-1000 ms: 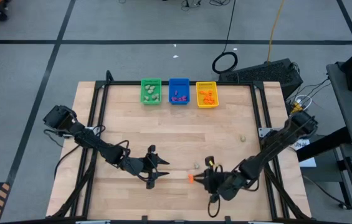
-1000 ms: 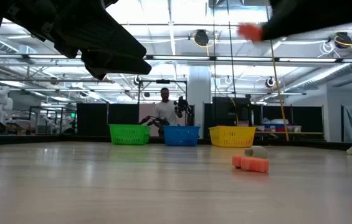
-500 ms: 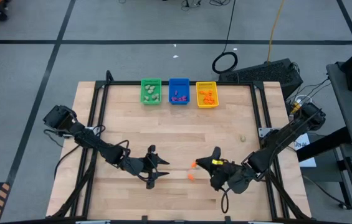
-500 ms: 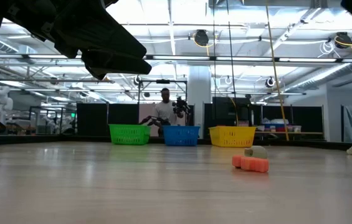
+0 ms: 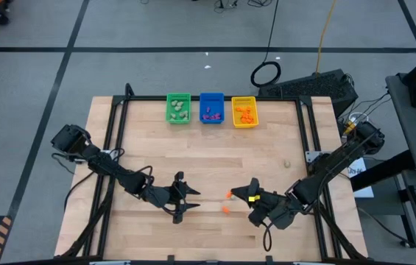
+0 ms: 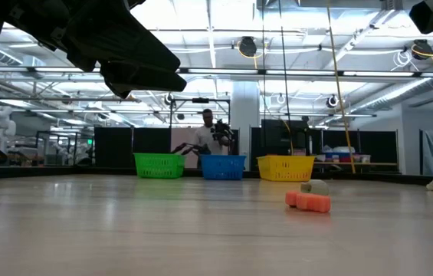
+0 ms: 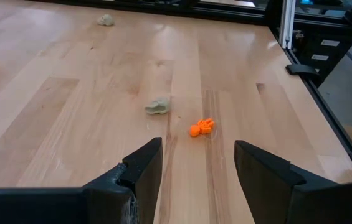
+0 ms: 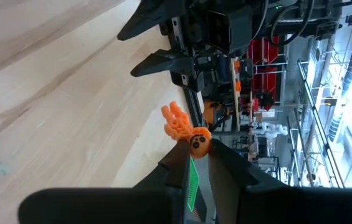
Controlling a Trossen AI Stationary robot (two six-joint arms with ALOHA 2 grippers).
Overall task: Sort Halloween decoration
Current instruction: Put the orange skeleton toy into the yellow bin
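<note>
My right gripper (image 8: 197, 154) is shut on an orange Halloween decoration (image 8: 187, 129), a small trinket with a round head and a bunch of legs, held above the table's near middle (image 5: 229, 195). Another orange trinket (image 7: 201, 127) and a pale one (image 7: 157, 106) lie on the wood in front of my left gripper (image 7: 197, 168), which stands open and holds nothing (image 5: 187, 199). The low view shows that same pair, orange (image 6: 308, 202) and pale (image 6: 316, 186). A further pale trinket (image 5: 286, 164) lies toward the right. My right gripper pinches the orange trinket by its round head (image 8: 197, 144) between the two fingertips. The legs (image 8: 174, 119) stick out past the fingertips. The fingers come from the table's right side, nearly level. The trinket is lifted clear of the table.
Three small bins stand in a row at the far edge: green (image 5: 178, 108), blue (image 5: 211, 107) and yellow (image 5: 244, 112), each with trinkets inside. A black frame rail (image 5: 305, 140) runs along the table's sides. A person stands beyond the table (image 6: 208, 134).
My right gripper has gone up with the orange trinket, leaving the top of the low view, and its wrist has rolled. It stays shut on the trinket. The orange and pale trinkets on the table have not moved.
</note>
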